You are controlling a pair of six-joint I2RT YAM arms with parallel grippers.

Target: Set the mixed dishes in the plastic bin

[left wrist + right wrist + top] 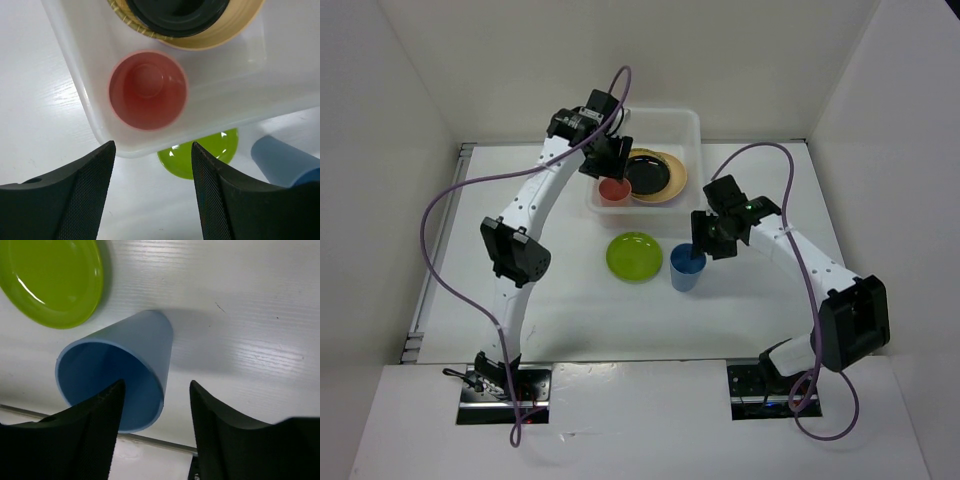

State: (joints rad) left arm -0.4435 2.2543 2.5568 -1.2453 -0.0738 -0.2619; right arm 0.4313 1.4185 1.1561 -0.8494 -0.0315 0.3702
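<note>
The plastic bin (685,125) stands at the back centre. Inside it the red cup (614,190) stands upright beside a black plate (648,174) that lies on the tan woven disc (672,186). My left gripper (608,163) hangs open just above the red cup (148,90), holding nothing. The lime green plate (634,256) and the blue cup (687,268) stand on the table in front of the bin. My right gripper (156,387) is open astride the blue cup's (120,365) rim, one finger inside and one outside with a gap.
White walls close in the table on the left, back and right. In the left wrist view the bin's near wall (100,125) lies between the red cup and the green plate (200,155). The two arm bases sit at the near edge.
</note>
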